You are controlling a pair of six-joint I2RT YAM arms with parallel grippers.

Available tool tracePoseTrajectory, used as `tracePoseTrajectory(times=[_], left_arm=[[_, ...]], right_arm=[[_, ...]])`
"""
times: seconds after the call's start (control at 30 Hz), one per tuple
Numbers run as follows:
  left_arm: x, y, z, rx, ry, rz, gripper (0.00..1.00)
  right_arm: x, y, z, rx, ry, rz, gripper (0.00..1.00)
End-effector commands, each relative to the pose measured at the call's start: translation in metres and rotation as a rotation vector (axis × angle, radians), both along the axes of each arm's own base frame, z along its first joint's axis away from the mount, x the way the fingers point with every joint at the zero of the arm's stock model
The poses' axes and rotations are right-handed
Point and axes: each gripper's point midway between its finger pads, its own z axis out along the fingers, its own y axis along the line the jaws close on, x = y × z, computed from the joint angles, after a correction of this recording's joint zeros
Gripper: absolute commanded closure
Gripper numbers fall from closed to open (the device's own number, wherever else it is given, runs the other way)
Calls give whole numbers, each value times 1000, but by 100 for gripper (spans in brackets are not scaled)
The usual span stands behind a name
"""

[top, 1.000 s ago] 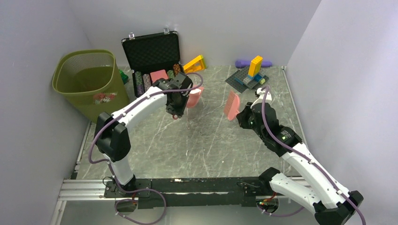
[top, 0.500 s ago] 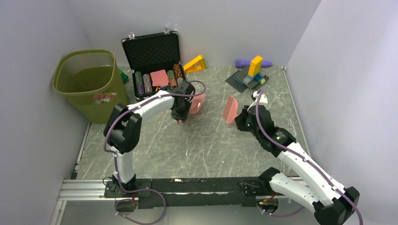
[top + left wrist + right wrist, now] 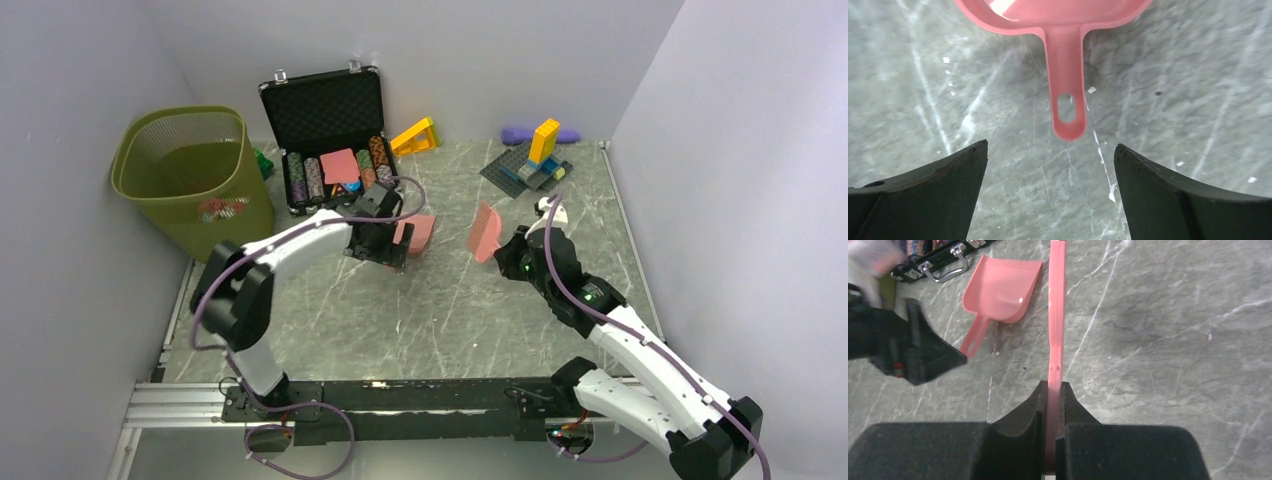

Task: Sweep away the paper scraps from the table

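Observation:
A pink dustpan [image 3: 418, 232] lies flat on the grey-green marble table [image 3: 430, 310], just in front of the poker-chip case. My left gripper [image 3: 392, 254] is open, its fingertips either side of bare table a little short of the dustpan's handle [image 3: 1066, 75], touching nothing [image 3: 1050, 145]. My right gripper [image 3: 505, 255] is shut on the handle of a pink brush [image 3: 484, 230], held on edge above the table's middle [image 3: 1053, 384]. The brush [image 3: 1057, 305] points away from me, to the right of the dustpan [image 3: 1000, 287]. Red and white paper scraps [image 3: 222, 208] show through the bin's mesh.
An olive mesh bin [image 3: 185, 170] stands at the back left. The open black case [image 3: 325, 130] holds chip stacks. A yellow wedge [image 3: 415, 135], a purple object [image 3: 520, 133] and a studded baseplate with blocks [image 3: 530, 165] line the back. Walls close in on both sides.
My left gripper has brought the dustpan down onto the table, opened and let it go, drawing back from the handle. The right arm has shifted the brush slightly left.

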Motion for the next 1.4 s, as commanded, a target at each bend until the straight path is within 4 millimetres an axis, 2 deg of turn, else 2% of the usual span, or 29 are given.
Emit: tracePoseTrajectory(times=[0.0,0.07,0.13,0.23,0.3,0.33,0.4,0.43,0.47,0.6,0.63,0.67,0.73,0.77,0.9,0.97,1.03,1.1,1.37], left_arm=[[17,1,78,-115,-277,48,0],[12,9,98,-149,-353,70,1],[4,17,107,-181,-403,93,0],[-11,25,111,-241,-456,107,1],[-18,26,115,-287,-484,106,1],[-22,27,117,-306,-491,101,1],[-29,27,121,-337,-504,92,0],[-31,29,121,-343,-509,96,1],[-33,30,124,-357,-519,98,1],[-40,31,130,-407,-556,88,1],[-42,30,130,-414,-556,82,0],[-43,29,130,-419,-556,75,1],[-45,29,128,-415,-544,68,1],[-45,29,128,-414,-540,66,1],[-51,30,132,-429,-549,54,1],[-54,32,135,-440,-563,56,1],[-56,33,136,-453,-574,56,0],[-57,33,139,-468,-585,54,0],[-63,44,158,-513,-672,80,1]], right_arm=[[7,29,8,166,-50,69,100],[6,45,3,236,-34,117,100],[8,57,-3,306,-22,141,100],[15,69,-1,442,-56,167,100],[24,69,6,552,-96,160,100],[26,68,0,595,-79,141,100],[36,61,4,699,-100,110,100],[41,59,17,760,-161,119,100],[44,56,21,802,-192,115,100],[67,50,30,858,-240,98,100],[75,52,32,846,-238,110,95],[84,54,27,826,-212,117,78],[98,51,11,793,-114,66,16],[100,47,2,775,-83,27,1],[96,28,-8,724,-113,-64,0],[91,16,-20,654,-80,-127,0],[87,4,-21,583,-85,-164,0],[81,-8,-16,504,-108,-182,0],[47,-41,33,276,-270,-157,0]])
